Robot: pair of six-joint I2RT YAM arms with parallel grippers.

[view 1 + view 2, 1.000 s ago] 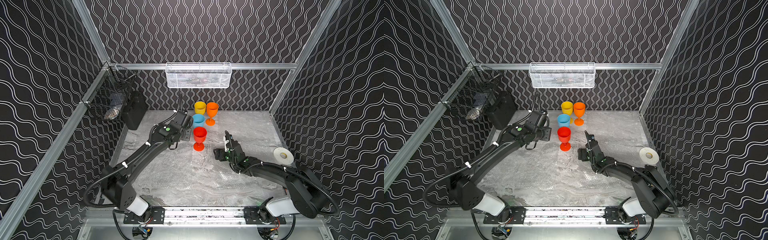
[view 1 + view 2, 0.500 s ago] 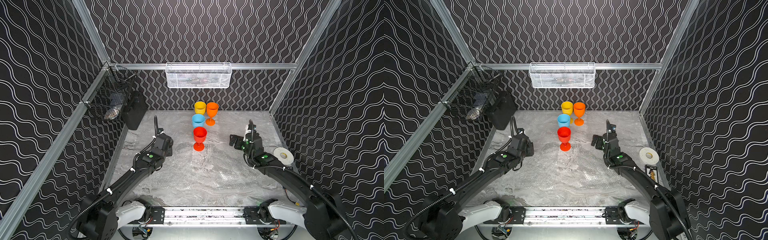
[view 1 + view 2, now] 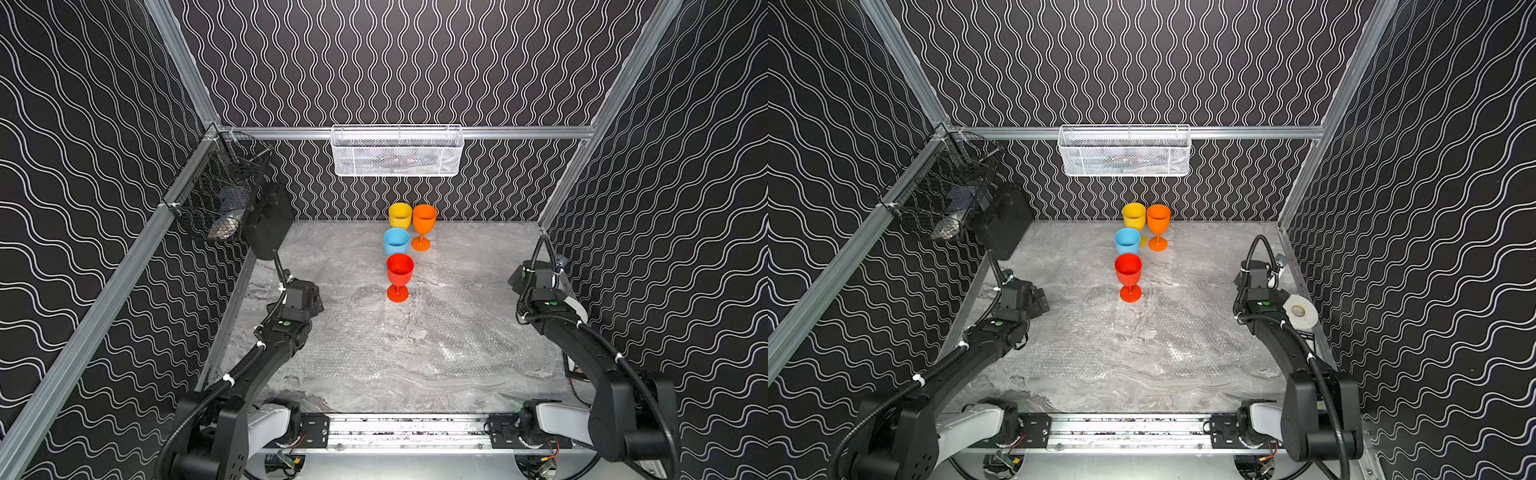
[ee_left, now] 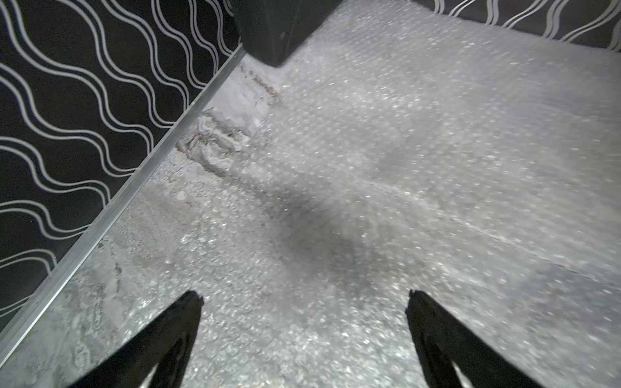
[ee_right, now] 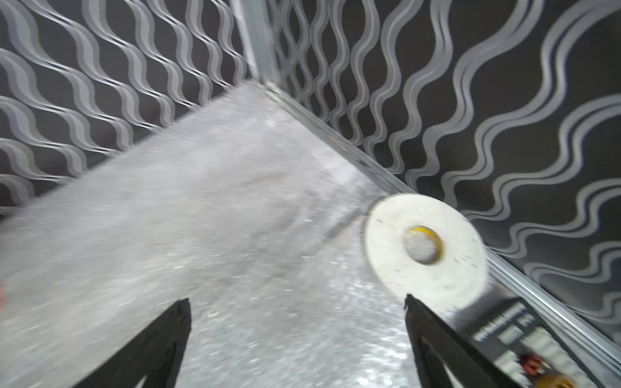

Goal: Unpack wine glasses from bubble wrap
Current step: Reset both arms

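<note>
While we are hovering low at either side, the left gripper (image 4: pixel 302 299) and the right gripper (image 5: pixel 295 302) are both gaping wide and carrying nothing. Beneath them the bubble wrap (image 3: pixel 415 353) is lying spread flat. Farther in, midway between the arms, the wine glasses (image 3: pixel 1128 266) are standing bare and upright, stems vertical: the red glass (image 3: pixel 400 270) nearest, then the blue glass (image 3: pixel 396 241), then the yellow glass (image 3: pixel 400 214) beside the orange glass (image 3: pixel 424 218). We are judging the left arm nearer the red one.

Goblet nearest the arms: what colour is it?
The goblet is red; it shows best in a top view.
</note>
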